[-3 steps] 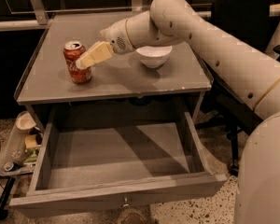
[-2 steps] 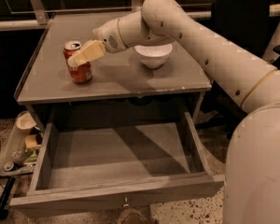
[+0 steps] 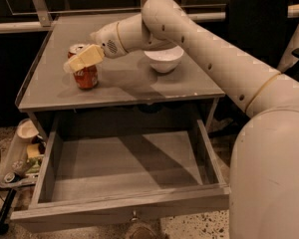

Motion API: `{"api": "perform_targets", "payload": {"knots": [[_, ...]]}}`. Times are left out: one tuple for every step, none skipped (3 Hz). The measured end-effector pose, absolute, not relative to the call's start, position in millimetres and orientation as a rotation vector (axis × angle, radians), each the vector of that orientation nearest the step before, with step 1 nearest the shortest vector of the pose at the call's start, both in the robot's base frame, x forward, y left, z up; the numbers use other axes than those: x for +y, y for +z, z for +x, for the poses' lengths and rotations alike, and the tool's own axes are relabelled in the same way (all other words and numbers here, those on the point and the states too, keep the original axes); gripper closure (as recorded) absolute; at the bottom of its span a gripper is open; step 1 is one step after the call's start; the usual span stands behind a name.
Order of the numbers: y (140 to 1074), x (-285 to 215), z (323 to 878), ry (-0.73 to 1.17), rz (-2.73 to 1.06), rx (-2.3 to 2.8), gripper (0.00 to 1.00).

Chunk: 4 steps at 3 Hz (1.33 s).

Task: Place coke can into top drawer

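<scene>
The red coke can (image 3: 86, 76) stands upright on the grey table top (image 3: 139, 86), left of centre. My gripper (image 3: 78, 56) reaches in from the right and sits over the can's upper half. One yellowish finger (image 3: 87, 57) crosses the can's front, and the other is hidden behind the can. The gripper looks open around the can, which still rests on the table. The top drawer (image 3: 120, 209) is pulled fully out below the table, and its inside shows nothing in it. Its small knob (image 3: 134, 216) is at the front.
A white bowl (image 3: 163, 59) sits on the table right of the can, under my arm. A low tray with cups and clutter (image 3: 24, 153) stands at the left. A dark chair (image 3: 254, 14) stands at the back right.
My gripper has moved left across the table, from just right of the can to over its upper half. The can, bowl and drawer have not moved.
</scene>
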<state>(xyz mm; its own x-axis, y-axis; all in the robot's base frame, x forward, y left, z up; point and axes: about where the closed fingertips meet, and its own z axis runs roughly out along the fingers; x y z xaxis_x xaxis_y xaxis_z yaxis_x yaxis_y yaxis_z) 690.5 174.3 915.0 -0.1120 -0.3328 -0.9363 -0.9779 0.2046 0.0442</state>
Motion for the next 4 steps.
{"api": "perform_targets", "payload": {"knots": [[901.9,177.2,678.9,0.969,-1.245,1.613,0.00],[898.6,180.1,671.7,0.972,-1.266,1.595,0.00],[898.5,180.2,671.6,0.972,-1.266,1.595,0.19],[898.5,180.2,671.6,0.972,-1.266,1.595,0.42]]}}
